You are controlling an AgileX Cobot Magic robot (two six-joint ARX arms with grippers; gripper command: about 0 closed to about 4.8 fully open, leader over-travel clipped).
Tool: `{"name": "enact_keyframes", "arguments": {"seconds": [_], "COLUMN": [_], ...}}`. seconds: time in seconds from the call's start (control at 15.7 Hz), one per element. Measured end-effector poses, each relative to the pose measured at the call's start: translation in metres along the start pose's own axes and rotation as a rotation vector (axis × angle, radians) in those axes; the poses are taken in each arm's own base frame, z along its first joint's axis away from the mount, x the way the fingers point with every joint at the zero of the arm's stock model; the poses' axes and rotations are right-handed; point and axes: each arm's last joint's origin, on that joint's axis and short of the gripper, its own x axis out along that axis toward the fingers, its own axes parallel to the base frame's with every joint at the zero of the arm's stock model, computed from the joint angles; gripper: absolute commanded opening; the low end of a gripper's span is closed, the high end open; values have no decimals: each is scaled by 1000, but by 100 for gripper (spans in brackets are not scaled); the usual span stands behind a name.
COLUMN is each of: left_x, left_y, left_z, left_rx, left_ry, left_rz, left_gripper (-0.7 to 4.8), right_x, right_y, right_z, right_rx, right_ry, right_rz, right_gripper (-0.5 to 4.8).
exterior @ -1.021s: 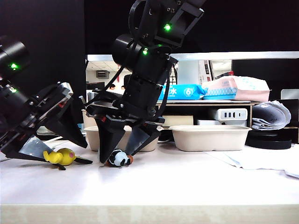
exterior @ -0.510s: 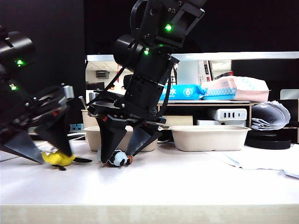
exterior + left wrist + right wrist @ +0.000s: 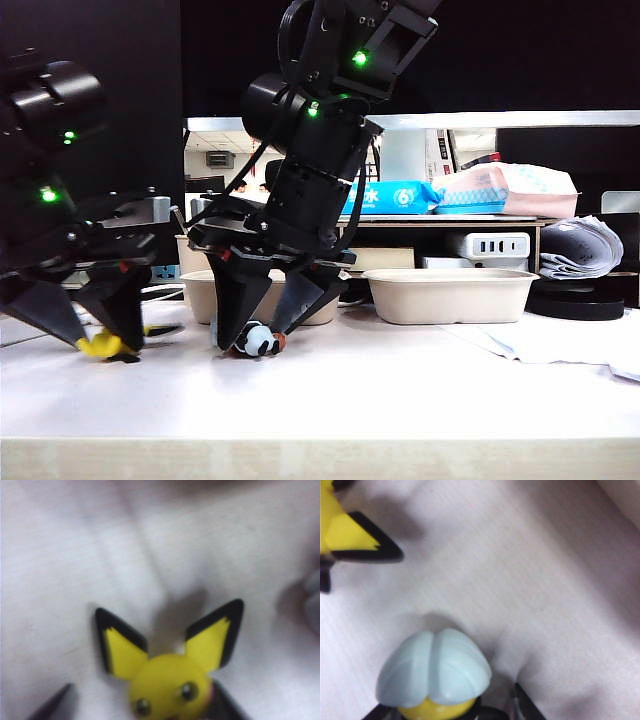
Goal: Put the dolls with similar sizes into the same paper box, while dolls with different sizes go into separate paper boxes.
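Observation:
The yellow-and-black doll (image 3: 100, 347) lies on the white table at the left. My left gripper (image 3: 102, 340) stands over it, open. In the left wrist view one fingertip (image 3: 220, 705) touches the doll's head (image 3: 170, 680); the other fingertip (image 3: 52, 705) stands apart from it. The striped bee-like doll (image 3: 258, 343) rests on the table mid-left, and my right gripper (image 3: 252, 338) is shut on its sides. The right wrist view shows its pale wings (image 3: 432, 672) between the fingers of the right gripper (image 3: 445, 700). Two paper boxes (image 3: 450, 295) (image 3: 196, 296) stand behind. The tinier dolls are out of view.
A low shelf behind the boxes holds tissue packs (image 3: 400, 195) and a power strip (image 3: 490, 245). Rolled papers (image 3: 580, 250) and a white cloth (image 3: 560, 340) lie at the right. The table's front edge (image 3: 320, 440) runs along the bottom.
My left gripper has swung down over the yellow doll, its fingers narrowing around it, and the doll has shifted slightly left. The right arm and the bee doll have stayed still.

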Motion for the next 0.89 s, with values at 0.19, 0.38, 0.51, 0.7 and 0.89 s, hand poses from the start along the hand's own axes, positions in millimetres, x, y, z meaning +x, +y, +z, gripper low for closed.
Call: {"name": "enact_keyframes", "arguments": {"seconds": [0.19, 0.38, 0.51, 0.7, 0.89], "left_x": [2, 2, 2, 2, 1], "left_y": [-10, -13, -13, -13, -14], "left_z": [0, 1, 1, 1, 6], "left_rx": [-11, -23, -24, -26, -31], "left_ry": [-2, -5, -6, -10, 2], "left_rz": [-16, -28, -29, -29, -32], "left_gripper": [198, 172, 139, 114, 114], "right_x": [0, 0, -1, -2, -9], "right_y": [0, 0, 0, -1, -13], "right_z": [0, 0, 0, 0, -1], "right_rx": [0, 0, 0, 4, 40], "right_ry": [0, 0, -2, -3, -3], "right_rz": [-1, -6, -7, -8, -23], "right_gripper": [267, 112, 58, 47, 47]}}
